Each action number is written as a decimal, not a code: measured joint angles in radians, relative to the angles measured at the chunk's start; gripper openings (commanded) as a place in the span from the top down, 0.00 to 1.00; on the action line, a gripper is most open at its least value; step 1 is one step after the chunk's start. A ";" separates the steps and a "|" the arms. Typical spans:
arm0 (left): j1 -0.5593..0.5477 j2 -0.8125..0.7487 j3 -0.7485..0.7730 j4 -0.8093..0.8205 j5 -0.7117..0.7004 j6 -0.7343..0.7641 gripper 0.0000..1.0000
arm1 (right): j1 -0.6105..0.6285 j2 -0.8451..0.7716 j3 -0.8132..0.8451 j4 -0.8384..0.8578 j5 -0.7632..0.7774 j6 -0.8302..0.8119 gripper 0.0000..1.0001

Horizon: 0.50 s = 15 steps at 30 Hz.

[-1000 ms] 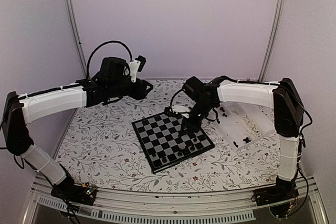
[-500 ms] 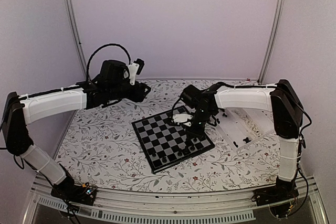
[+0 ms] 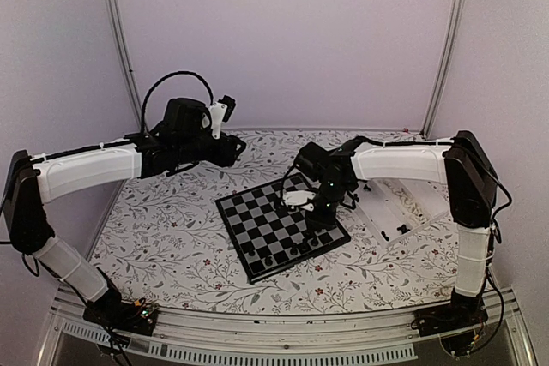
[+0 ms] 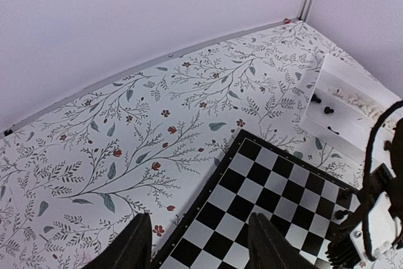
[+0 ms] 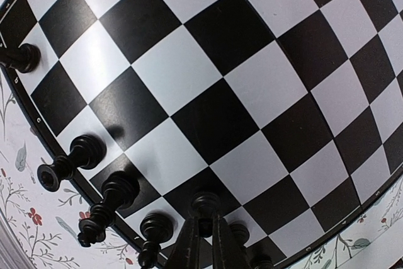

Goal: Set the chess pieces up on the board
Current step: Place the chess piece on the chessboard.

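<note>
Nearest the arm bases, the board lies turned at an angle on the cloth. A row of black pieces stands along its near-right edge, while the far-left half is bare.

Over the last second the right gripper has swung from the board's far-right edge toward the right corner and dropped lower. Its jaws are drawn almost together on a small round-headed black piece that sits in front of that row. Whether its base already rests on the square I cannot tell. I judge this to be a placement in its final part (release looks like the next call), with Black's side partly filled and no cream pieces on the board at all.

Just right of the board lies the white tray, where loose chess pieces wait, so much of the task remains.

Farther back on the left, the left gripper has hardly shifted. It hovers high over the cloth beyond the board's far-left edge, jaws spread wide and empty.

A floral tablecloth of grey sprigs and small red flowers covers the table. Plain pale lilac walls close in behind, with aluminium posts at the corners.
</note>
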 measured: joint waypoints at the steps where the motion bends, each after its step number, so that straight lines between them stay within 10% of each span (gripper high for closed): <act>1: 0.000 0.000 0.000 0.000 0.000 0.000 0.47 | 0.001 0.000 0.000 -0.002 0.000 -0.002 0.90; 15: 0.000 0.006 0.006 -0.001 0.004 0.000 0.47 | 0.003 -0.007 -0.012 -0.002 0.007 0.001 0.66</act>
